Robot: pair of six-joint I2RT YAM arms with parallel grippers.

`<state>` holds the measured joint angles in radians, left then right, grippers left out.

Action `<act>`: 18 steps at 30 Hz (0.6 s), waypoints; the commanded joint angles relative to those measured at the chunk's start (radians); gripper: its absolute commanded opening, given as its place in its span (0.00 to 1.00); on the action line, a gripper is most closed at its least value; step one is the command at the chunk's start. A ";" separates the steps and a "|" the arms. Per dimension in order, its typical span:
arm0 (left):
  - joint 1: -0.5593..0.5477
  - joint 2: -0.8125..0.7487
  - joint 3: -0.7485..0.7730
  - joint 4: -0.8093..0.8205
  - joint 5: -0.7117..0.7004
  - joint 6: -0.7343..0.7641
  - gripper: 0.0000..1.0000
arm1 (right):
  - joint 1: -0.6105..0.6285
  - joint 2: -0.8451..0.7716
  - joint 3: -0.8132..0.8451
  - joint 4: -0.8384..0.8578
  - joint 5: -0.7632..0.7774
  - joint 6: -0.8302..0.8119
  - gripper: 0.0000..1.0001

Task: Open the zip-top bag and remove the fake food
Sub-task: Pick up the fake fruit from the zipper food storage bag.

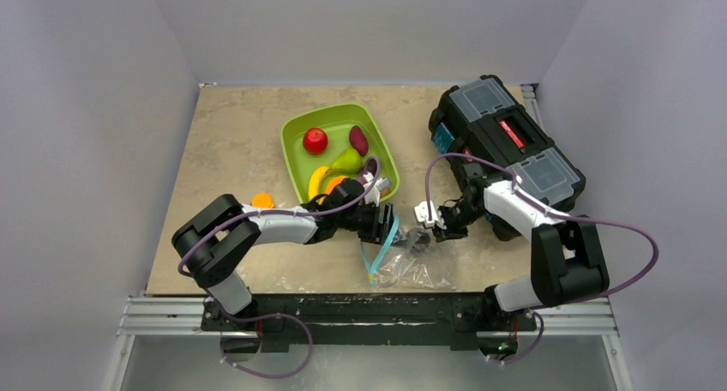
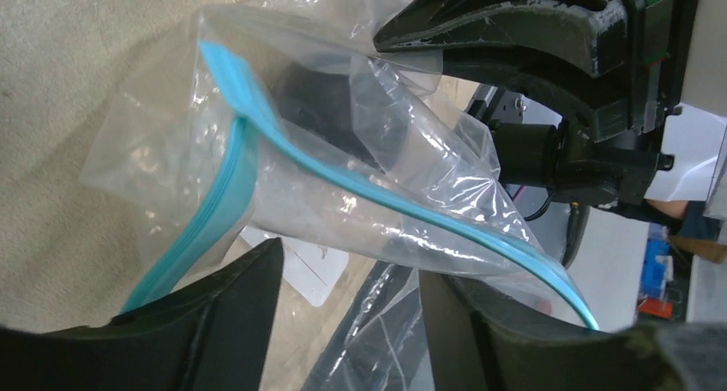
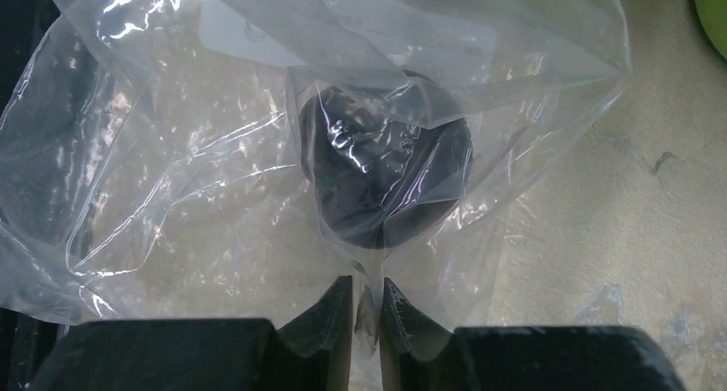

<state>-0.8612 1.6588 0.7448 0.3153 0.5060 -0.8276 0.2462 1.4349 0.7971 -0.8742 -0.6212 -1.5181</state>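
The zip-top bag (image 1: 417,269) lies crumpled near the table's front edge, its blue-teal zip strip (image 2: 257,125) gaping apart. A dark round piece of fake food (image 3: 386,177) sits inside the bag. My right gripper (image 3: 367,301) is shut, pinching a fold of the bag's clear plastic just below that piece. My left gripper (image 2: 347,322) stands open at the bag's mouth, and one side of the strip runs over its right finger (image 2: 489,331). Other fake food lies in the green tray (image 1: 296,142): a red apple (image 1: 315,140), a maroon piece (image 1: 358,139), a green pear (image 1: 346,160), a banana (image 1: 317,181).
A black toolbox (image 1: 506,142) stands at the back right, close behind my right arm. A small orange block (image 1: 262,201) lies left of the tray, by my left arm. The green tray's corner (image 3: 713,5) shows at the top right of the right wrist view.
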 commanded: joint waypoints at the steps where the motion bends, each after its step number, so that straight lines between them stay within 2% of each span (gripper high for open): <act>1: -0.014 -0.022 0.036 -0.003 -0.026 0.063 0.64 | 0.005 -0.027 0.040 -0.023 -0.053 -0.001 0.22; 10: -0.016 -0.040 0.025 0.005 -0.046 0.016 0.65 | 0.007 -0.122 0.073 -0.072 -0.107 0.020 0.48; 13: -0.015 -0.049 0.019 0.021 -0.057 -0.013 0.63 | 0.007 -0.155 0.059 -0.080 -0.124 0.026 0.50; 18: -0.016 -0.030 0.052 0.009 -0.047 -0.026 0.57 | 0.026 -0.142 0.022 -0.055 -0.098 0.033 0.48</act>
<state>-0.8722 1.6505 0.7502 0.2932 0.4637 -0.8326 0.2550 1.2869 0.8356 -0.9291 -0.6991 -1.4960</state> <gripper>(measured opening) 0.598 0.495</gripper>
